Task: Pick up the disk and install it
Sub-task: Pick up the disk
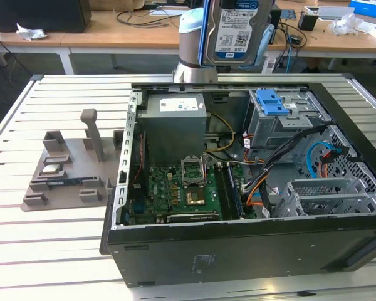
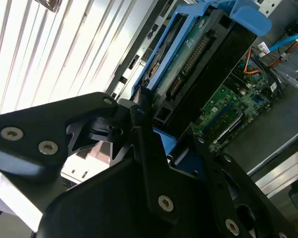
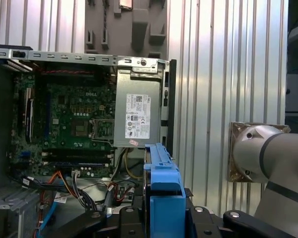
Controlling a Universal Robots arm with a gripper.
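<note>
Hand (image 2: 161,130) hangs high over the open computer case (image 1: 238,251), clamped on the upright disk (image 1: 238,28).

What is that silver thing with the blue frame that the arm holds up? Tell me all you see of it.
The disk is a flat rectangular hard drive of silver metal with a white-and-blue label, framed in a blue plastic bracket. Its other face shows a green circuit board. It hangs upright above the open computer case, touching nothing but the gripper, which clamps the bracket.
</note>
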